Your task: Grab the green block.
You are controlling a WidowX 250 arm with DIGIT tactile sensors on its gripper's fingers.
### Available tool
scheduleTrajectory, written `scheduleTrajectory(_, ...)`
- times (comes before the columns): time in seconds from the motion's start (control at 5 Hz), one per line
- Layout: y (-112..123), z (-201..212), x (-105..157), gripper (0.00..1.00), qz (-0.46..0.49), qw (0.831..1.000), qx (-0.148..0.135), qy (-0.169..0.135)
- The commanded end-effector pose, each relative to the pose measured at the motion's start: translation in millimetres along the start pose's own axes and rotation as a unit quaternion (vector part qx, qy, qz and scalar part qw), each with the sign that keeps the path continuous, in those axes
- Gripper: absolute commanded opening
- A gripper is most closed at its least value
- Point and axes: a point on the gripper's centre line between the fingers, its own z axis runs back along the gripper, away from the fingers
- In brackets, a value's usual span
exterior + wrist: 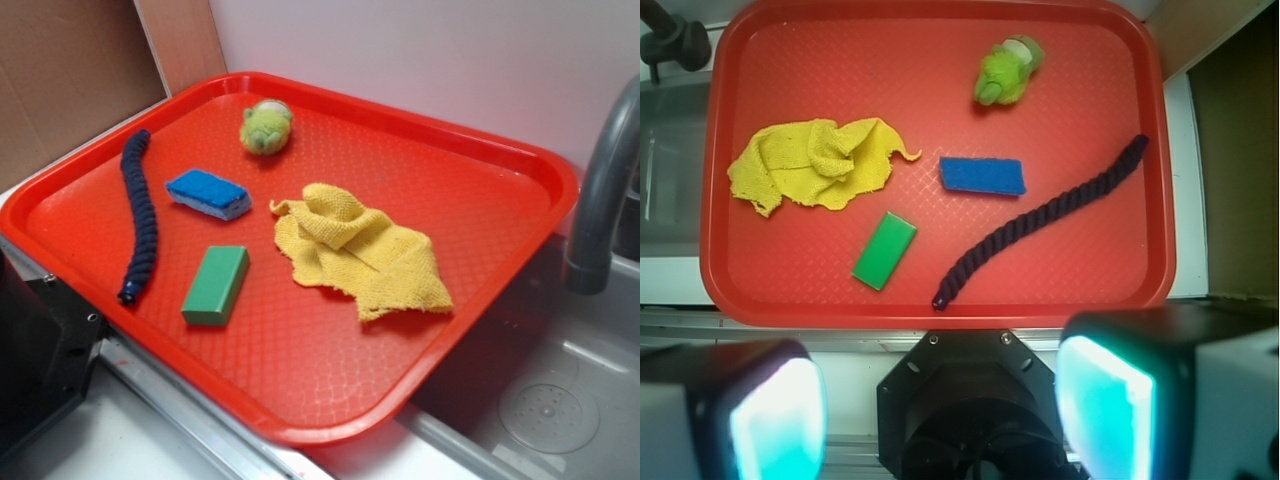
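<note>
While the pincer hangs above the near rim, nothing on the tray is touched.
pincer [940, 400]: seen only in the wrist view; two pads [775, 415] glowing teal, spread wide apart, nothing between them; high over the tray's near edge.
tray [500, 260]: red, textured; sits partly over a steel sink [560, 400], next to a grey faucet [600, 200].
green block [216, 285] [884, 251]: lies flat on the tray floor, in the half nearest the arm, roughly central left to right; touches nothing.
sponge [208, 193] [982, 175]: blue, white underside; just beyond the block, apart from it.
rope [140, 215] [1040, 220]: dark blue, twisted, laid in a long curve near one side rim; one end close to the block, not touching.
cloth [365, 248] [810, 162]: yellow, crumpled; on the block's other side, near it but apart.
plush ball [266, 127] [1007, 72]: fuzzy yellow-green, near the far rim, well apart from the block.
wall [450, 60]: white, behind the tray.
</note>
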Motion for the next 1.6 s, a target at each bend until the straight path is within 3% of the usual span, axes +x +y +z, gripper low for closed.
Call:
scheduleTrajectory(0.0, 0.0, 0.0, 0.0, 1.0, 0.0, 1.0, 0.0, 0.0)
scheduleTrajectory(0.4, -8.0, -31.3, 10.5, 1.0, 0.148, 0.989, 0.001, -0.006)
scheduleTrajectory(0.8, -5.1, -72.4, 23.8, 1.0, 0.256, 0.965, -0.051, -0.033)
scheduleTrajectory(1.0, -4.2, -98.3, 30.7, 1.0, 0.284, 0.957, -0.046, -0.049)
scheduleTrajectory(1.4, -20.3, -142.2, 36.2, 1.0, 0.299, 0.953, -0.022, -0.052)
